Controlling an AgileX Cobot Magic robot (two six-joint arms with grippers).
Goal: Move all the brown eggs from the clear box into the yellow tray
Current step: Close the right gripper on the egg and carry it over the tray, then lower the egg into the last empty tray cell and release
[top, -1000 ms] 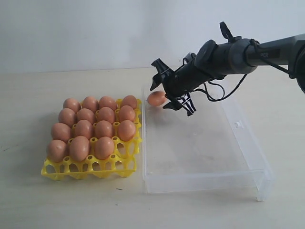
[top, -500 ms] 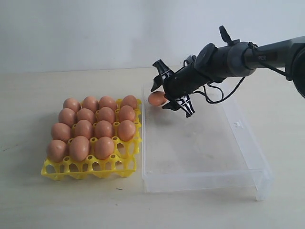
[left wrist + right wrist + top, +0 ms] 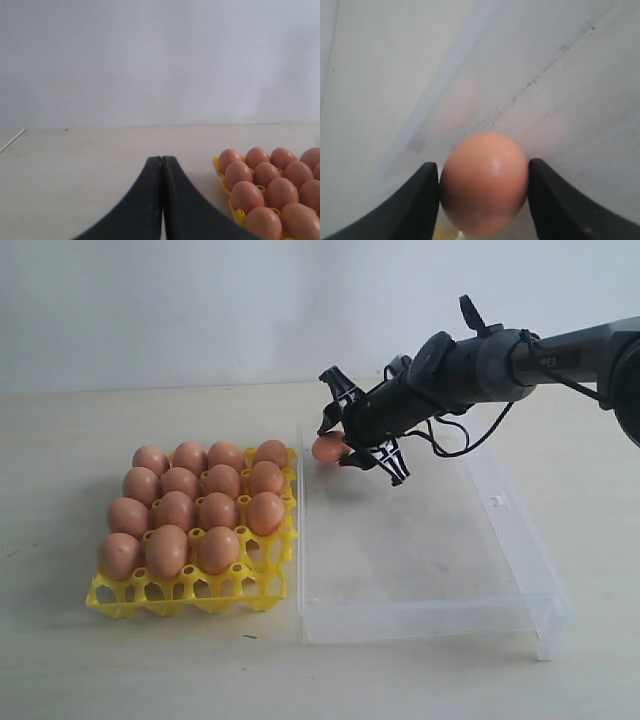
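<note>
We are grasping the last brown egg (image 3: 327, 447) in the clear box's (image 3: 420, 625) upper-left corner | right fingers (image 3: 420, 200) clamping it; left fingers (image 3: 145, 210) together | next: lifting gently toward a free yellow tray (image 3: 190, 595) cup

Exterior cam sits back and above, looking down at the yellow tray (image 3: 190, 592) with the clear box (image 3: 430, 560) just beside it. Left wrist cam is low by the tabletop (image 3: 75, 170), facing the wall (image 3: 150, 60), sharing that tray's corner. Right wrist cam's super close on one egg (image 3: 484, 180) in the box.
</note>
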